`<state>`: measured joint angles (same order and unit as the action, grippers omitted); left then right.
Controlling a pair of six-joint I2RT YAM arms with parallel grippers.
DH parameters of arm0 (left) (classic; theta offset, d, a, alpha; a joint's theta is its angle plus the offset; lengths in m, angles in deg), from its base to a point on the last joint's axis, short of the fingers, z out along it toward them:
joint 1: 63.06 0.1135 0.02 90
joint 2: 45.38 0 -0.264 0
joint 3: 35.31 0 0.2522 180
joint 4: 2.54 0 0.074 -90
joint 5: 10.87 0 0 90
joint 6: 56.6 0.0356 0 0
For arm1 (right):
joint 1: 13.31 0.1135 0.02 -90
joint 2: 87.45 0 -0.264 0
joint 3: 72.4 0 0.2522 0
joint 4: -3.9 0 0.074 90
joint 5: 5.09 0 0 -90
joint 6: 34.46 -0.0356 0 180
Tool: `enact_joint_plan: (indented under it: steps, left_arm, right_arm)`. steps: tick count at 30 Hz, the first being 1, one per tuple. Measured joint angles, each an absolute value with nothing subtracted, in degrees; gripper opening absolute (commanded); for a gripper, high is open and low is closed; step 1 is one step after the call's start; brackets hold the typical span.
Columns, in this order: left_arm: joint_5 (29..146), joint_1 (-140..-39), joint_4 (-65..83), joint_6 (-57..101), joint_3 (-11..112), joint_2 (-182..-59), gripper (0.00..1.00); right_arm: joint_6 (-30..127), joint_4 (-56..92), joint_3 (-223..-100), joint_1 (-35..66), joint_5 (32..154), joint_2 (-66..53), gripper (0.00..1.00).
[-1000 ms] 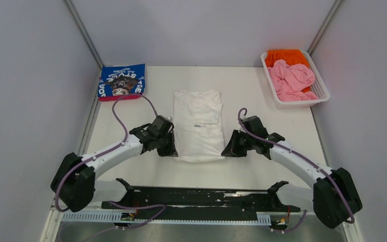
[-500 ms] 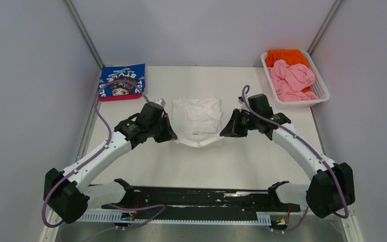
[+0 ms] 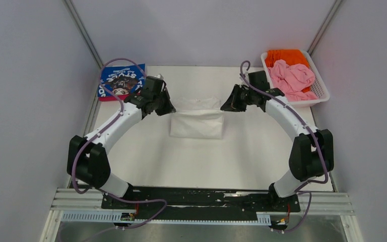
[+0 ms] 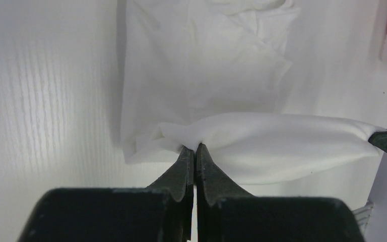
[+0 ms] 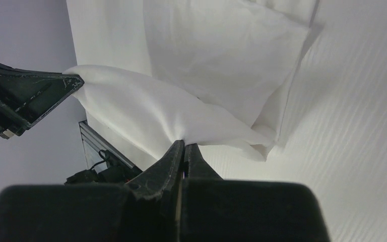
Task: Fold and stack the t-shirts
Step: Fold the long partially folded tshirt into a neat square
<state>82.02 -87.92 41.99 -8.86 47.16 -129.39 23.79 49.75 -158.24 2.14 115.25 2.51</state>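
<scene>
Left fingers (image 4: 192,152) pressed together, clamped on a corner of the white t-shirt (image 3: 196,124). Right fingers (image 5: 182,147) same, pinched tight on the opposite corner. I've got that edge raised and stretched between the two arms. The rest of the shirt lies flat on the tabletop (image 3: 254,151), about mid-width, toward the far half. Only plain white cloth shows from here. No print that I can see.

Blue t-shirt (image 3: 123,80) with white lettering lies flat at the far left corner, well apart from the white one. White basket (image 3: 324,91) at the far right holds a crumpled pink t-shirt (image 3: 292,76) lying against an orange t-shirt (image 3: 282,54).
</scene>
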Motion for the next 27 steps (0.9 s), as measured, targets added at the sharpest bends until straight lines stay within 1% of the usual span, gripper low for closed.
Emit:
enact_joint_plan:
  steps: [7,21,23,24,25,26,27]
  left_arm:
    - [84.0,-84.1,39.9,-6.9,53.2,-139.0,0.00]
    - [84.9,-81.8,38.1,-4.7,63.4,-154.2,0.00]
    - [84.5,-81.7,38.1,-4.7,64.8,-156.1,0.13]
    - [84.3,-81.6,38.0,-4.8,65.4,-156.9,0.36]
    - [84.1,-81.6,38.0,-4.9,66.1,-157.8,0.49]
    - [83.9,-81.5,37.9,-4.6,66.7,-158.5,0.72]
    - [83.6,-81.4,37.8,-4.8,67.5,-159.4,0.86]
  right_arm:
    - [24.3,48.4,-165.0,0.1,115.8,11.3,0.00]
    - [24.4,45.5,-174.3,-1.9,115.9,26.4,0.00]
    - [24.4,45.2,-175.6,-2.0,115.8,28.1,0.05]
    - [24.4,45.2,-176.4,-2.1,115.8,29.1,0.11]
    - [24.3,45.1,-177.6,-2.3,115.7,30.3,0.23]
    - [24.3,44.9,-178.6,-2.4,115.4,31.3,0.39]
    - [24.3,44.9,-180.1,-2.6,115.0,32.6,0.62]
